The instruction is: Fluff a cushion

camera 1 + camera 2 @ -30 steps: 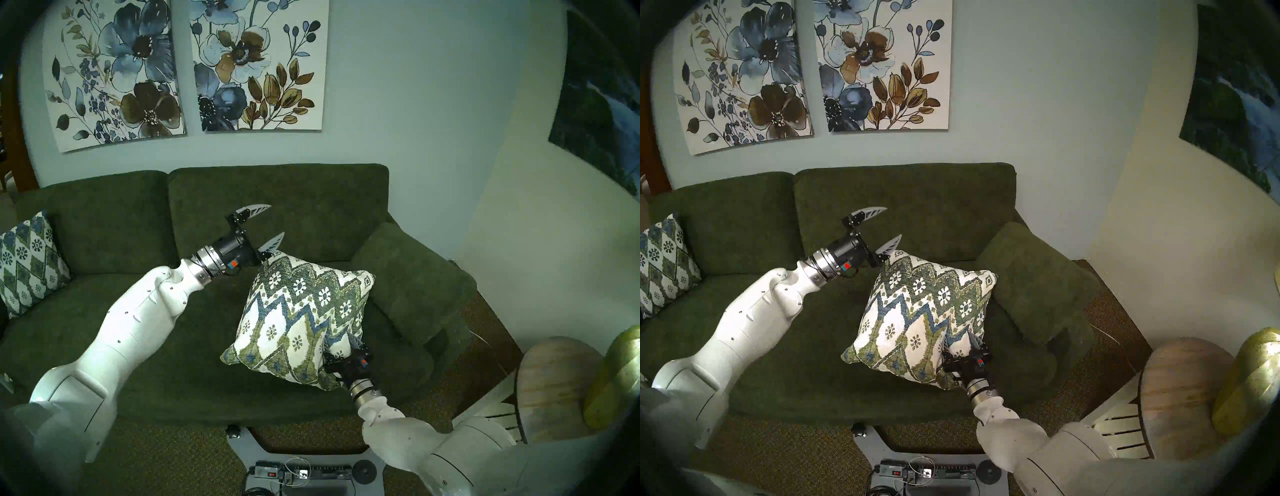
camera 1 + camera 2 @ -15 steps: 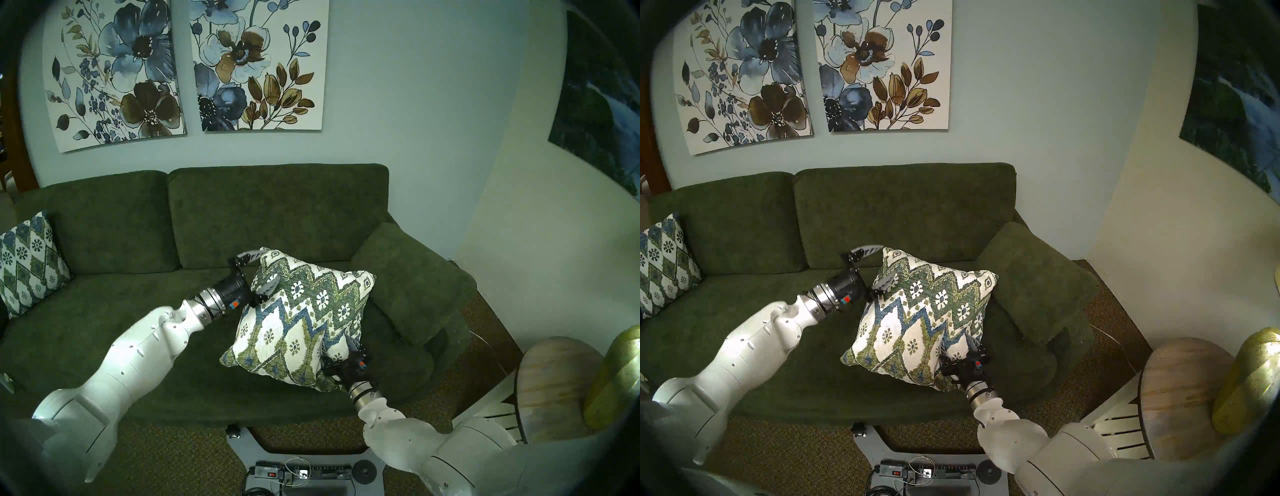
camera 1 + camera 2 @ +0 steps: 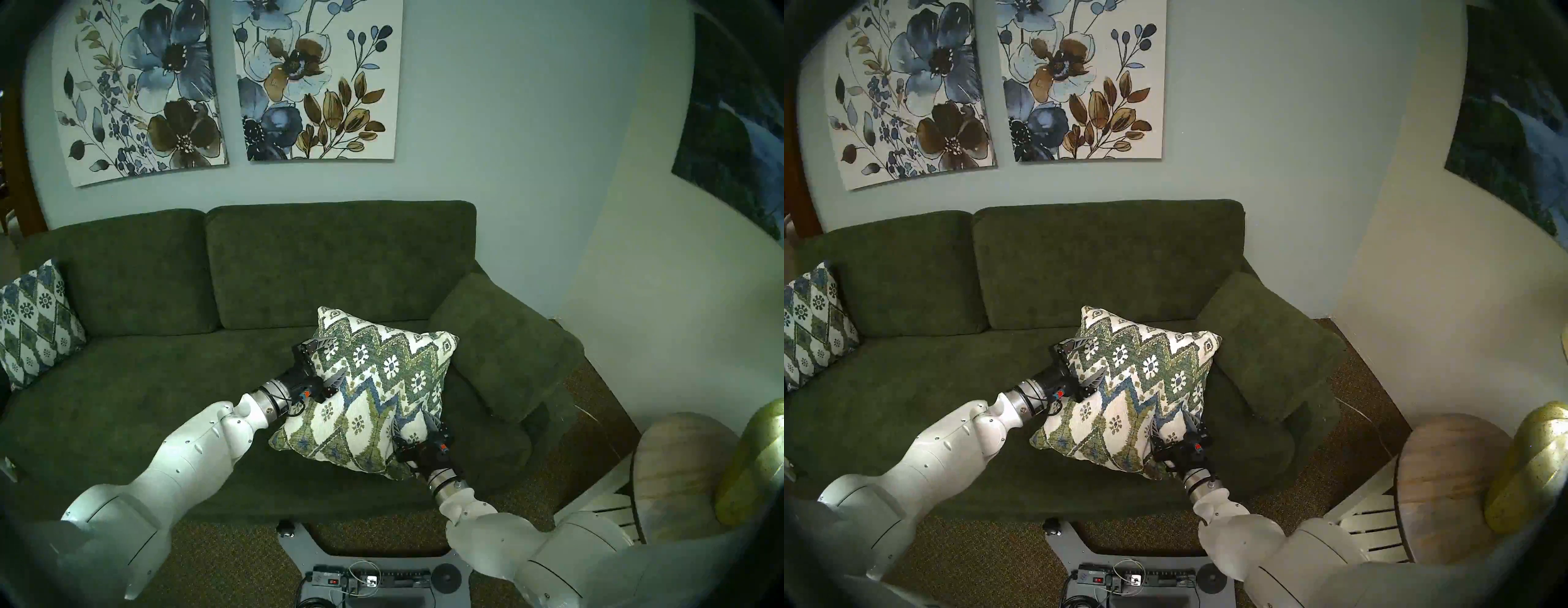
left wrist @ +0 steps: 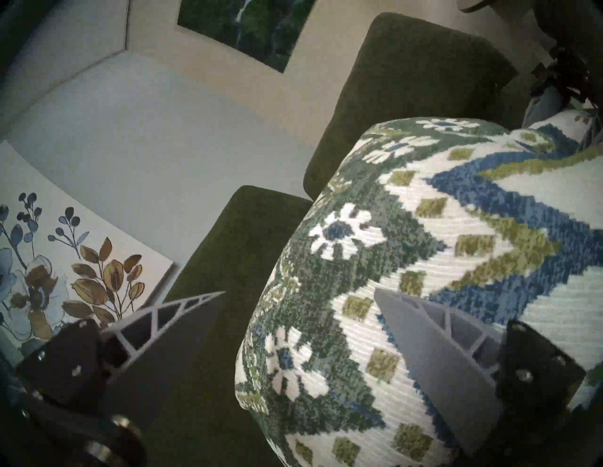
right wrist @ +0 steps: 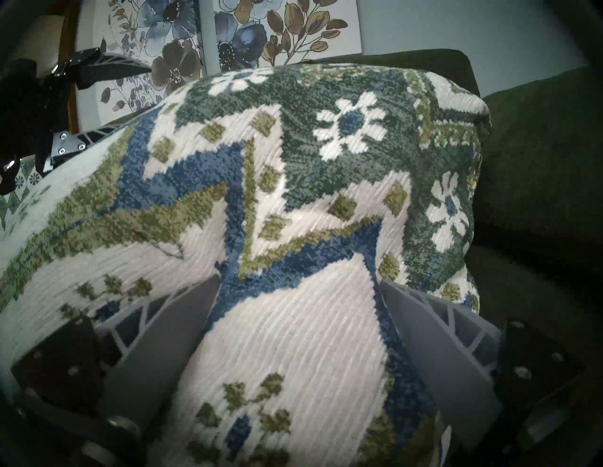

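The cushion (image 3: pixel 373 390), cream with olive and blue zigzags, stands tilted on the green sofa seat (image 3: pixel 127 407) near the right armrest. My left gripper (image 3: pixel 327 361) is open astride the cushion's upper left edge. In the left wrist view one of its fingers (image 4: pixel 440 358) lies on the patterned face of the cushion (image 4: pixel 408 228), while the other is off the edge over the sofa. My right gripper (image 3: pixel 415 422) is open and pushed into the lower right corner. In the right wrist view the cushion (image 5: pixel 293 195) bulges between the right gripper (image 5: pixel 300 280) fingers.
A second patterned cushion (image 3: pixel 38 322) leans at the sofa's left end. The green armrest (image 3: pixel 500 348) sits right behind the cushion. A round wooden side table (image 3: pixel 679 475) with a gold object (image 3: pixel 759 463) stands at the right. My base with a power strip (image 3: pixel 369 579) is below.
My left gripper came down from above the cushion's top corner and pushed onto its upper left edge, staying open. The right gripper and cushion barely moved.
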